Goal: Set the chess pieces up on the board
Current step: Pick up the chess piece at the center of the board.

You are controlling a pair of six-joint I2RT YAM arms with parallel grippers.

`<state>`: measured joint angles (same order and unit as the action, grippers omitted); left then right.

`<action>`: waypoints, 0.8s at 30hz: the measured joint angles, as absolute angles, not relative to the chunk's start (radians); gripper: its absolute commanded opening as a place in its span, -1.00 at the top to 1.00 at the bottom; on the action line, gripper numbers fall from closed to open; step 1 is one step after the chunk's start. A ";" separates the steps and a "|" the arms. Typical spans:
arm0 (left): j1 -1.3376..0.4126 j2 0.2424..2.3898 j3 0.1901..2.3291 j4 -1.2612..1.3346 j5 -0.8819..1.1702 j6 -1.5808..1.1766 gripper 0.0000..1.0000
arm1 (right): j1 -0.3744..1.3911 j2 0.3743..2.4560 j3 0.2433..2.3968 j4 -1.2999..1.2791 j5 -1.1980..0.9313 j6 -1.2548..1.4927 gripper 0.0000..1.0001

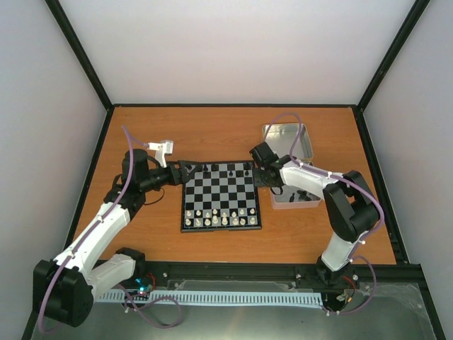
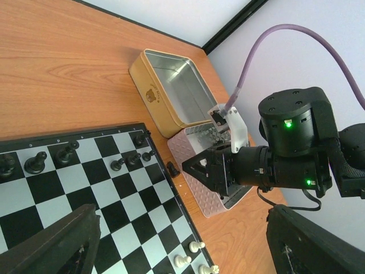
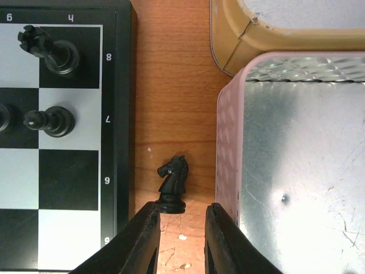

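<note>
The right gripper [image 3: 181, 220] was spread apart and held nothing, a black knight [image 3: 173, 185] stood just ahead of it on the tabletop [image 3: 171, 85] between the board [image 3: 63, 177] and a pink tin [image 3: 228, 142], and the left gripper [image 2: 182, 228] hung spread wide too.

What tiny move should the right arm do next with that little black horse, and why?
Probably ease the right gripper forward so its open fingers straddle the black knight, ready to close. The knight stands on the table between the board and the pink tin, just ahead of the fingertips, not yet held.
</note>
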<state>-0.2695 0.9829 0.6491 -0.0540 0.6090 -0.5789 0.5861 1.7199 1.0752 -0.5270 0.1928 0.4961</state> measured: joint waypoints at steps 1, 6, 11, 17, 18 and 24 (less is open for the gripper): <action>-0.270 0.983 0.649 -0.057 0.607 -0.575 -0.61 | 0.587 1.728 1.080 -0.527 0.199 0.495 0.49; -0.270 0.985 0.649 -0.066 0.598 -0.563 -0.61 | 0.591 1.745 1.089 -0.527 0.206 0.488 0.31; -0.270 0.989 0.649 -0.069 0.593 -0.558 -0.61 | 0.591 1.770 1.092 -0.518 0.191 0.480 0.36; -0.270 0.989 0.649 -0.070 0.591 -0.557 -0.61 | 0.591 1.814 1.092 -0.505 0.191 0.490 0.44; -0.270 0.989 0.649 -0.070 0.590 -0.557 -0.61 | 0.591 1.819 1.092 -0.503 0.191 0.490 0.44; -0.270 0.989 0.649 -0.075 0.590 -0.552 -0.61 | 0.591 1.835 1.092 -0.485 0.191 0.491 0.47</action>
<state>-0.2695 0.9894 0.6491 -0.0753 0.5896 -0.5522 0.5907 1.8355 1.0916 -0.4850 0.1913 0.4908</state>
